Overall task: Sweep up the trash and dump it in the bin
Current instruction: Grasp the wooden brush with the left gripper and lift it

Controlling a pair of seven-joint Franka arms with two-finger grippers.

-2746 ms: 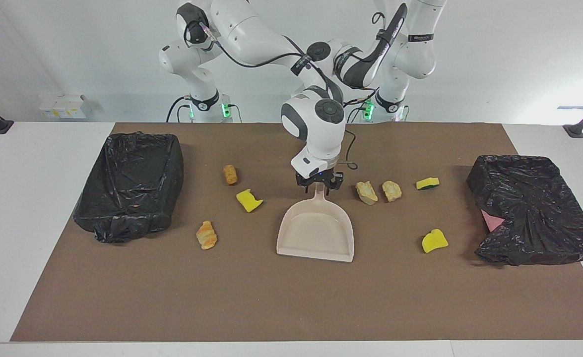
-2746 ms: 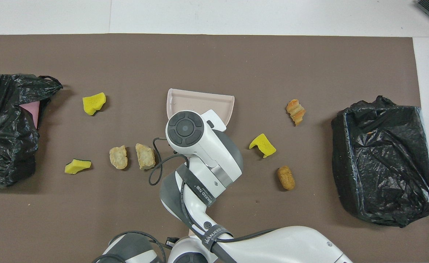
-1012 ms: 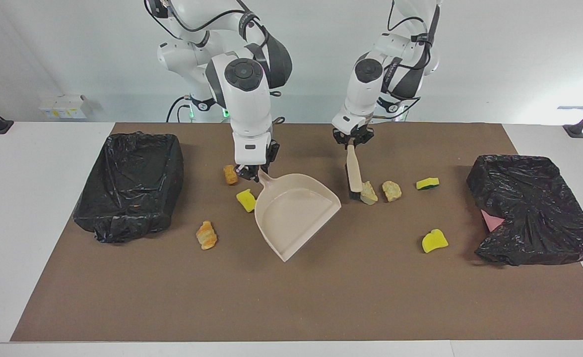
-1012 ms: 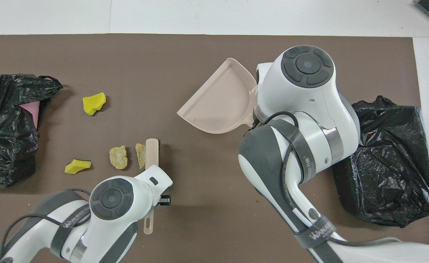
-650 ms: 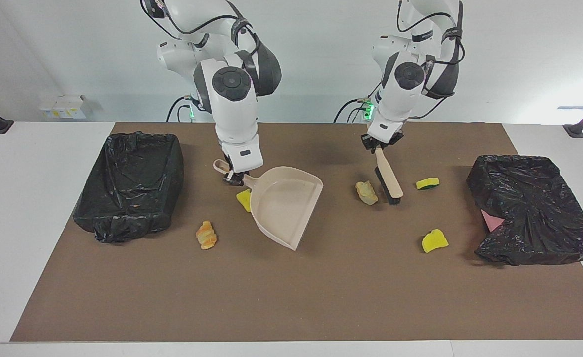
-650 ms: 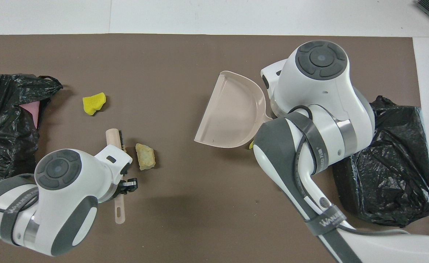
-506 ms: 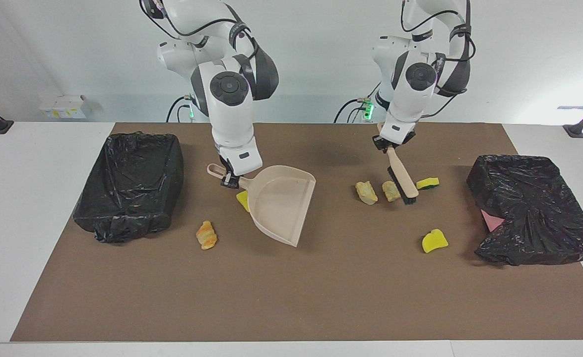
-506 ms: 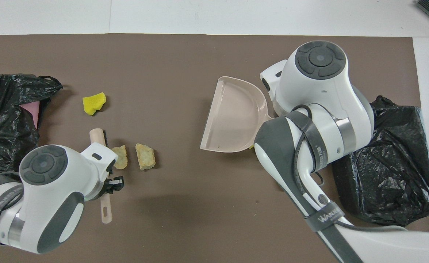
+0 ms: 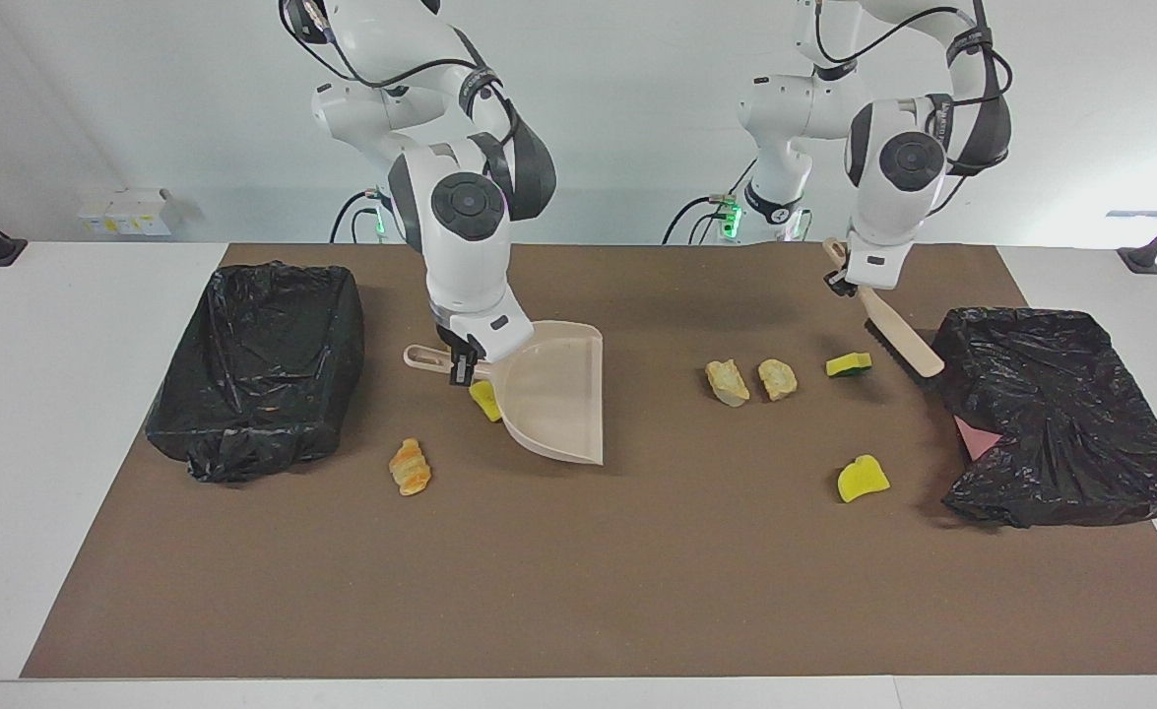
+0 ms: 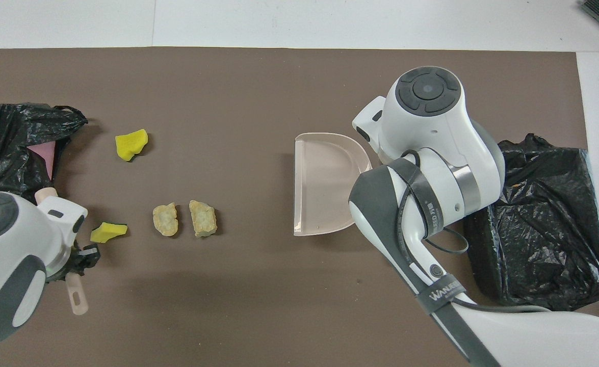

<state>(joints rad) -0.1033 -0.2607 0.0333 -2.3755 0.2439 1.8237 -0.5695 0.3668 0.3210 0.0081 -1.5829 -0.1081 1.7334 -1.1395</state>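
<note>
I see right gripper [image 9: 464,366] pinching handle of beige plastic dustpan [image 9: 550,392], pan raised, tilted, mouth toward left arm's end. Left gripper [image 9: 842,281] clamped on beige-handled black-bristle brush [image 9: 901,340], head beside crumpled black bag [image 9: 1060,414].

Risks:
- Green-backed yellow sponge [image 9: 849,364], two tan bread chunks [image 9: 752,381] well apart from pan: a long sweep could scatter them.
- Yellow sponge [image 9: 484,399] tucked under pan, croissant-shaped piece [image 9: 409,465] nearby: I may miss both.
- Bristles could snag bag.

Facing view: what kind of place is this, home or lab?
Most likely a robot lab test bench, not a home. Two arms are mounted at a white table covered by a brown mat, with staged sponge and bread bits and two bag-lined bins, against a bare white wall.
</note>
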